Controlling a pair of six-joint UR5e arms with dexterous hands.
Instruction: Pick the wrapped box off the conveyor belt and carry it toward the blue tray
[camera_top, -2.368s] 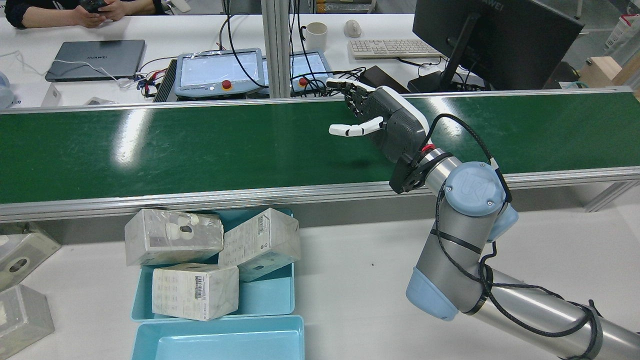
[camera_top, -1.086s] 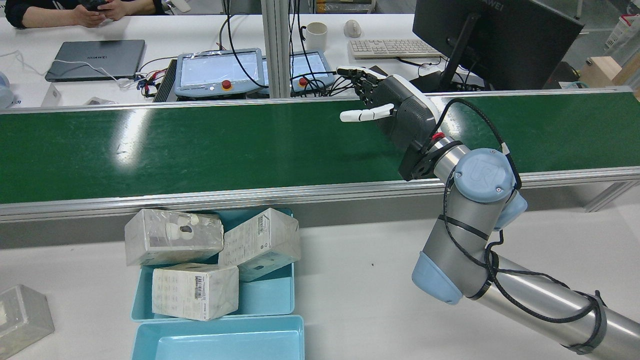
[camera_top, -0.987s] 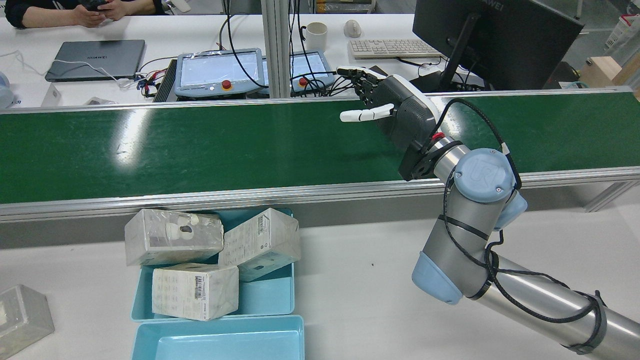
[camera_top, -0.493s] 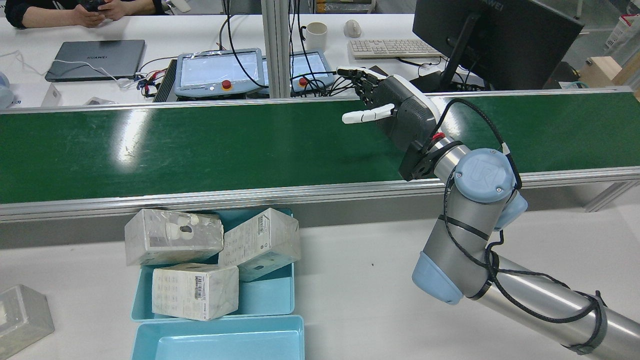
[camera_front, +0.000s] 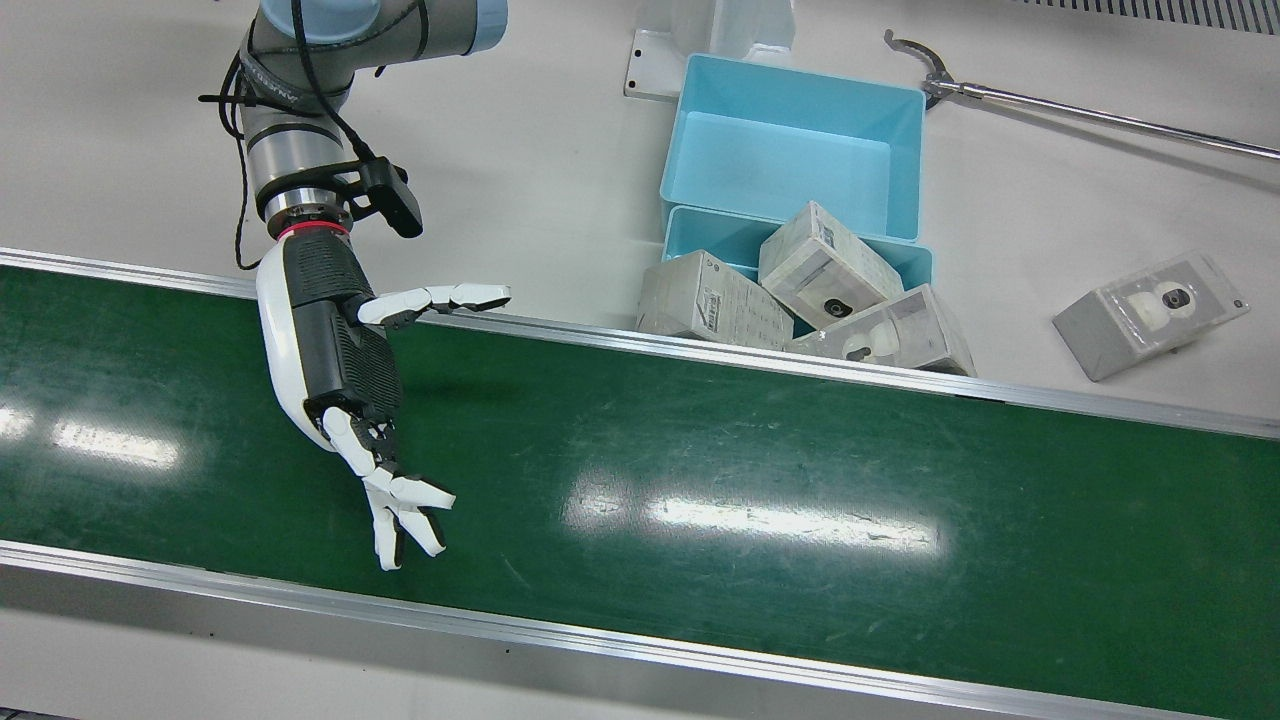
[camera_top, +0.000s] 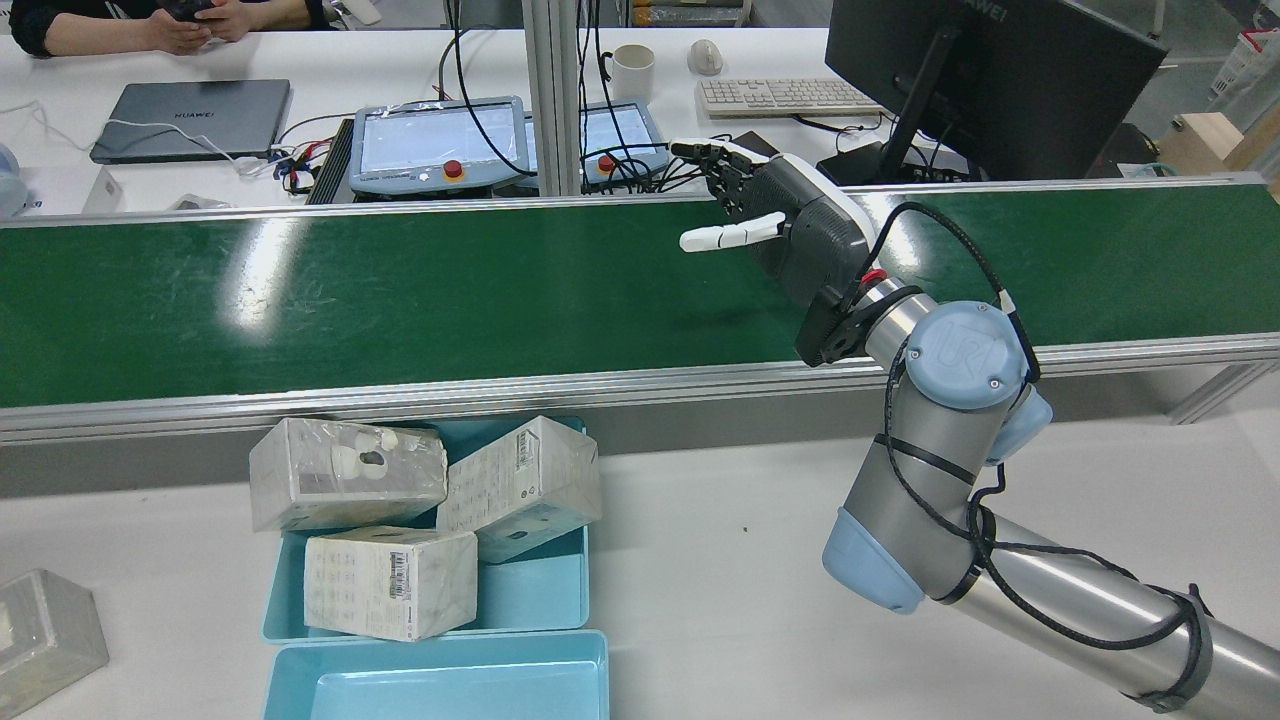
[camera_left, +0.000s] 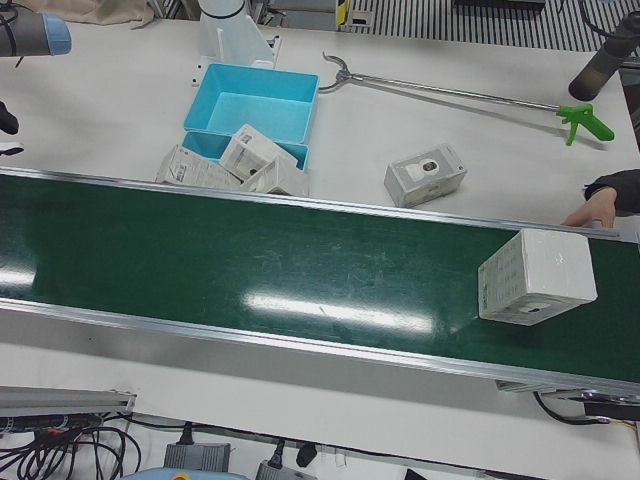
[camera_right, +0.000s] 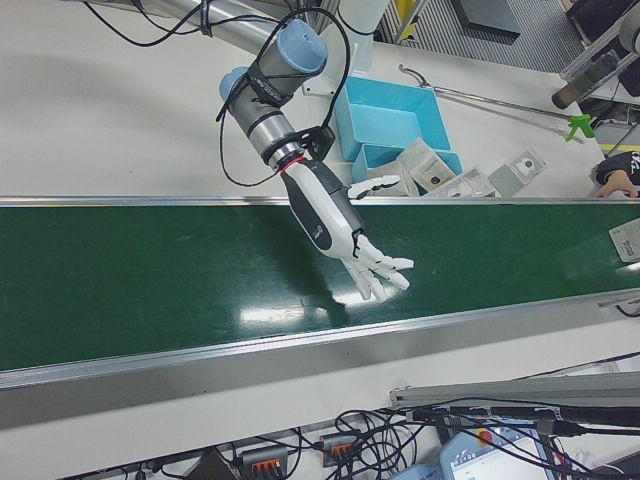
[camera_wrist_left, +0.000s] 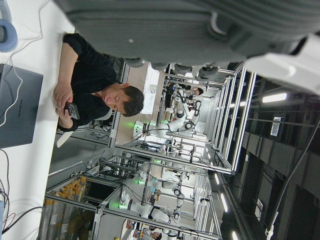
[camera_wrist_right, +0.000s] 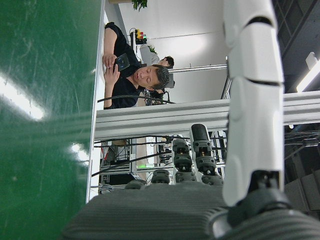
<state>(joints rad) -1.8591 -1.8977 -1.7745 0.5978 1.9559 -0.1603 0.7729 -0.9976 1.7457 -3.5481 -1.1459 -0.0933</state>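
Note:
A white wrapped box lies on the green conveyor belt at its far end, seen in the left-front view; its edge shows in the right-front view. My right hand hovers open above the belt, fingers spread, holding nothing, far from that box. It shows too in the rear view and right-front view. Two blue trays stand beside the belt; the nearer tray holds three wrapped boxes. My left hand shows only as a grey palm, nothing in it.
Another wrapped box lies on the white table past the trays. A long grabber tool lies behind them. A person's hand rests at the belt's rail near the white box. Teach pendants and a monitor stand beyond the belt.
The right hand stayed almost still. One of two boxes at the rear view's left edge is gone.

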